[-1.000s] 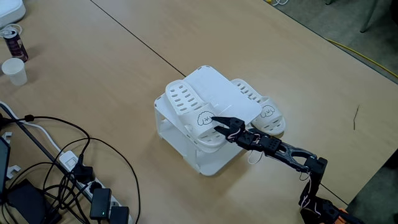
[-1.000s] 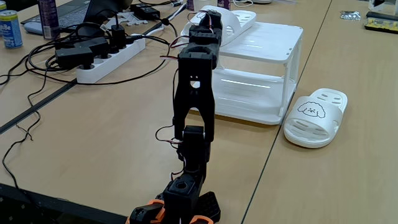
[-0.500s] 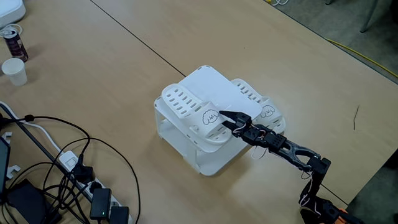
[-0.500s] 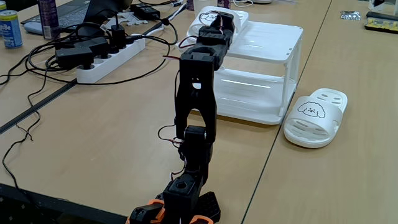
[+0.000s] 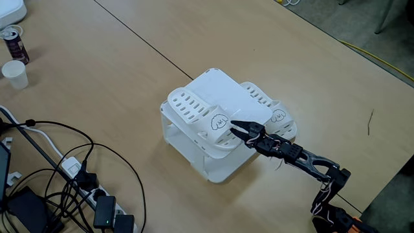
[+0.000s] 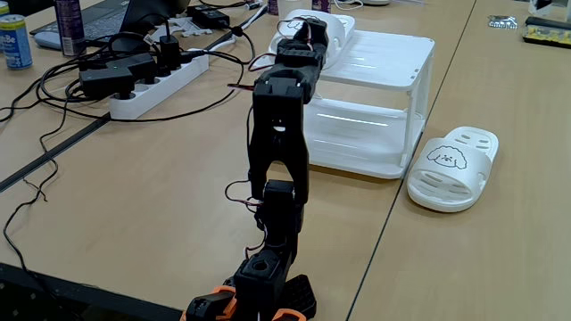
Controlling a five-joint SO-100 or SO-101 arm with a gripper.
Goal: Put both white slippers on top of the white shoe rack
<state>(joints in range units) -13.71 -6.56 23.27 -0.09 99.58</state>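
In a fixed view from above, the white shoe rack [image 5: 223, 97] stands near the middle of a tan table [image 5: 129, 71] and serves as reference. One white slipper [image 5: 197, 116] lies on the rack's top panel along its left edge, slotted sole down, puppy-face strap at the near end. The second slipper [image 5: 275, 116] lies on the table against the rack's right side, partly hidden behind the rack top and the arm. The black arm [image 5: 304, 162] reaches in from the lower right toward the rack; the gripper [image 5: 238, 127] sits at the strap end of the upper slipper, fingers slightly parted, and I cannot tell whether they pinch the strap or merely touch it. Far left of the rack: a white paper cup [image 5: 14, 73], a dark can [image 5: 13, 42], and lower down a tangle of black cables with a power strip [image 5: 107, 210]. In a fixed view from behind the arm's base, the rack [image 6: 384, 98] shows two tiers with clear side walls. The upper slipper [image 6: 330, 22] rests on the rack's top left corner, mostly hidden by the arm [image 6: 278, 143]; the gripper itself is hidden by the wrist. The other slipper [image 6: 451, 168] lies on the table just right of the rack's near corner, sole down, puppy face toward the camera. A white power strip [image 6: 156, 80] lies left of the rack.
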